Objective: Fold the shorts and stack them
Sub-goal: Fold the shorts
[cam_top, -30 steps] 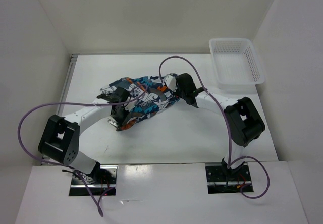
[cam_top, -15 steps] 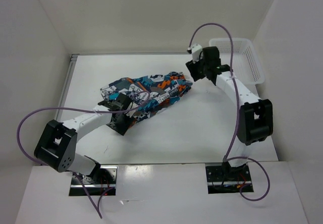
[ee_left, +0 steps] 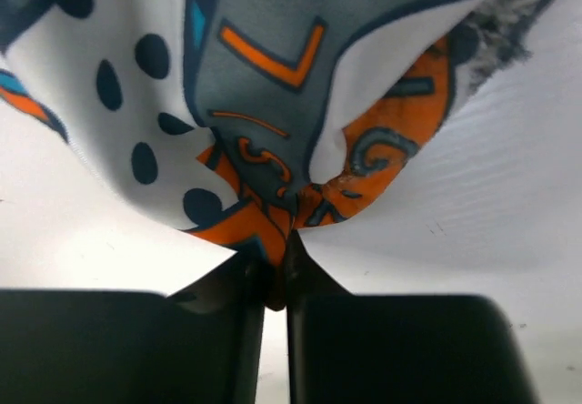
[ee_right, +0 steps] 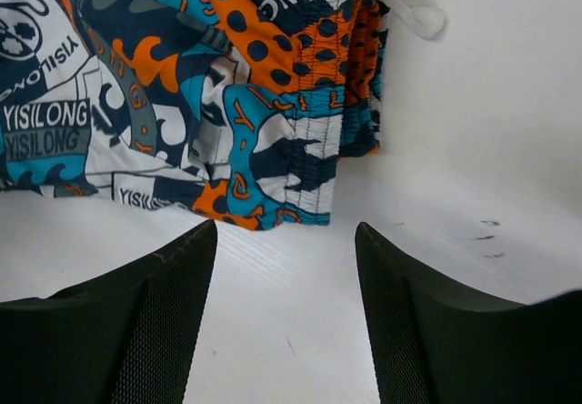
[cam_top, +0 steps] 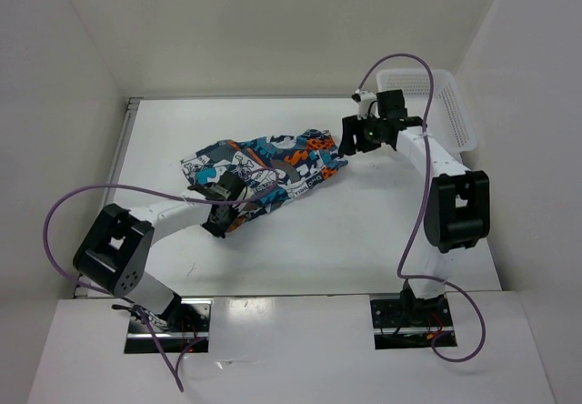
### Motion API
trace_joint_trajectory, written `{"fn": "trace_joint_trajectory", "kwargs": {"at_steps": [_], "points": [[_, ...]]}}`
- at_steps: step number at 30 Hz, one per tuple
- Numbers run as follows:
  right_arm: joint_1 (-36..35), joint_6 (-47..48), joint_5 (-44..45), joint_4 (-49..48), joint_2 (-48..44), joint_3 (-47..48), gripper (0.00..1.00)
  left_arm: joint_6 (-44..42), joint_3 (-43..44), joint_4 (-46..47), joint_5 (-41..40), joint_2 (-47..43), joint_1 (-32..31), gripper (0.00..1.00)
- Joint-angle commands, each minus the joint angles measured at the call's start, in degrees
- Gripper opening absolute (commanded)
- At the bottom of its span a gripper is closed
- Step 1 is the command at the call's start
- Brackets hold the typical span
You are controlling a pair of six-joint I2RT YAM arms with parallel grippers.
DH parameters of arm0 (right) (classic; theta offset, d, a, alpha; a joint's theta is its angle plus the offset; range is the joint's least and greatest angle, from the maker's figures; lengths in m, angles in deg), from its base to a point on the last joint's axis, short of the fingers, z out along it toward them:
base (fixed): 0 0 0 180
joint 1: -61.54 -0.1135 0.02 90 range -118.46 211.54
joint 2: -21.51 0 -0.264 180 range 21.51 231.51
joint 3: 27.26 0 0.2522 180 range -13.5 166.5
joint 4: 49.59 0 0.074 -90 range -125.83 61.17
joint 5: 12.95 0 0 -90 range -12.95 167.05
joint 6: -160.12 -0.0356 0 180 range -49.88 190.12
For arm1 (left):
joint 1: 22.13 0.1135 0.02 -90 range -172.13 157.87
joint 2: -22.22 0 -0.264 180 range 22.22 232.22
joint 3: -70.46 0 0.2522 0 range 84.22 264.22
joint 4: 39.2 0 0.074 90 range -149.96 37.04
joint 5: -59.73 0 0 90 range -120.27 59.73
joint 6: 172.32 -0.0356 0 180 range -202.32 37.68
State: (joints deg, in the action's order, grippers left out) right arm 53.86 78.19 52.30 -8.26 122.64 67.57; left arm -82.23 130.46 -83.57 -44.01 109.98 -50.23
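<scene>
Left gripper [ee_left: 277,278] pinched on a fold of the shorts [cam_top: 273,166], right gripper [ee_right: 285,240] spread wide and holding nothing, just off the waistband end, shorts lying rumpled on the white table [cam_top: 364,231].

White table [cam_top: 364,240] as landmark here, matte top, boxed in on three sides. Back wall [cam_top: 273,31] beyond table's far edge, plain white panel, nothing fancy. Left wall [cam_top: 55,113] and right wall [cam_top: 536,122] flank table, same flat white. Thin grey metal strip [cam_top: 127,140] runs along table's left edge. White ledge [cam_top: 300,349] sits at table's near edge. Few tiny dark scuffs [ee_right: 486,237] on tabletop. Light soft and even over table, shadows pretty faint.
</scene>
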Motion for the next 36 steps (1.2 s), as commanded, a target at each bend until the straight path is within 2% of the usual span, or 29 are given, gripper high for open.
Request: {"fn": "trace_joint_trajectory", "kwargs": {"at_steps": [1,4,6,7,9,12,18,19,20,22,23,24,25,30,36], "points": [[-2.86,-8.94,3.55,-5.5,3.11,-0.57,0.68,-0.1,-2.81,-0.32,-2.61,-1.95,0.06,0.11],[-3.56,-13.61,3.57,-7.53,5.83,-0.57,0.7,-0.1,-4.13,-2.78,-5.42,-6.2,0.06,0.08],[-5.23,-15.27,3.57,-8.14,7.33,-0.57,0.76,-0.1,-4.14,-3.4,-4.81,-6.2,0.06,0.08],[-5.76,-16.33,4.27,-9.02,8.82,-0.57,0.83,-0.1,-4.14,-3.93,-4.81,-6.2,0.06,0.08],[-6.47,-19.39,7.34,-9.72,10.4,1.0,0.88,-0.1,-3.61,-3.93,-4.1,-5.68,0.06,0.08],[-6.47,-21.87,14.37,-10.87,13.04,2.94,0.89,-0.1,-2.39,-3.93,-4.63,-5.15,0.06,0.08],[-8.48,-18.81,12.72,-12.02,17.53,2.95,0.89,-0.1,-1.86,-3.4,-4.63,-4.62,0.06,0.08],[-8.49,-18.1,12.71,-12.02,18.05,2.95,0.86,-0.1,-1.85,-3.4,-5.24,-4.62,0.06,0.08],[-9.27,-18.1,11.84,-12.02,18.67,2.34,0.66,-0.1,-1.85,-3.4,-5.25,-4.62,0.06,0.08],[-9.28,-18.62,11.83,-12.54,18.67,2.33,0.39,-0.1,-1.85,-3.4,-5.25,-4.62,0.59,0.08],[-9.28,-19.32,12.7,-12.54,18.67,2.33,0.15,-0.1,-1.85,-3.4,-5.25,-4.62,0.59,0.08],[-9.28,-19.33,13.67,-12.54,18.67,1.72,0.03,-0.1,-2.38,-3.93,-5.25,-5.23,1.28,0.06],[-9.28,-18.46,14.37,-11.76,17.72,1.71,0.0,-0.1,-3.43,-3.93,-5.94,-5.24,2.07,0.06],[-4.28,-14.59,11.05,-4.3,8.76,-5.39,0.0,-0.1,-5.98,-5.94,-7.97,-9.45,3.75,0.06],[-7.68,0.96,9.72,11.96,-1.78,-14.8,0.0,-0.1,-5.98,-7.88,-6.83,-17.79,4.28,0.05]]}}
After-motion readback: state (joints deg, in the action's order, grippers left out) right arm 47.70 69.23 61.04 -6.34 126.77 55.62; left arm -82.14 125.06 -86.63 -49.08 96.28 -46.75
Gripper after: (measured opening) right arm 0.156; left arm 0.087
